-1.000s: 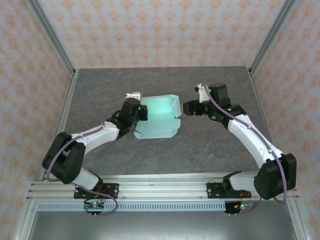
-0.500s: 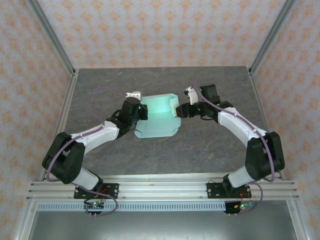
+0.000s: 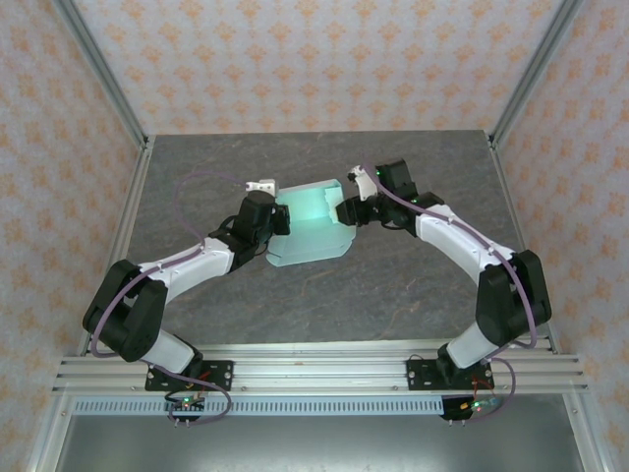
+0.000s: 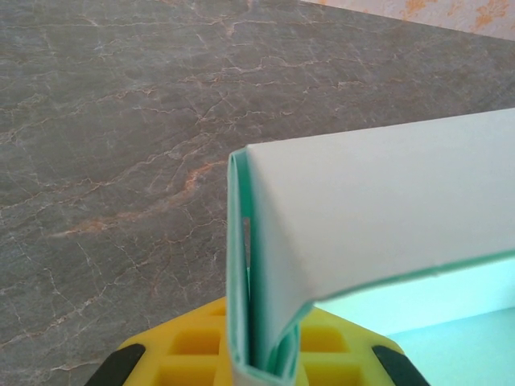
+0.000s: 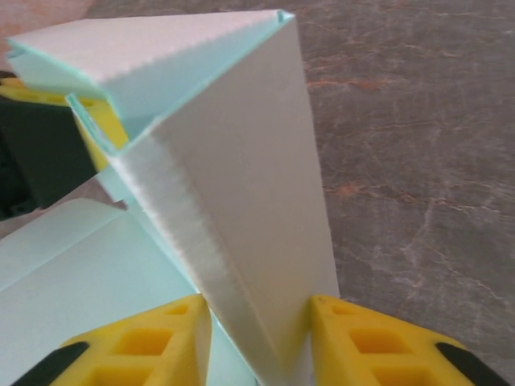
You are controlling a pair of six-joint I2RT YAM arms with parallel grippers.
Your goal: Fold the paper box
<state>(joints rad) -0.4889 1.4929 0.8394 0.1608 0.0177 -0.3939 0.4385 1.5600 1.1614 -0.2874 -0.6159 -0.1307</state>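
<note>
The paper box is pale mint card, half-formed, lying mid-table with its walls partly raised. My left gripper holds its left wall; in the left wrist view the yellow fingers pinch a doubled fold of the paper box, so the left gripper is shut on it. My right gripper is at the right wall. In the right wrist view a raised, creased flap of the paper box stands between the yellow fingers, and the right gripper is still closing on it.
The grey marbled tabletop stretches around the box on all sides. Aluminium posts and patterned walls enclose the back and sides. A metal rail carrying both arm bases runs along the near edge.
My right gripper moved left to the box's right wall and its jaws narrowed onto the flap, tipping that wall inward. The left arm and its grip stayed put.
</note>
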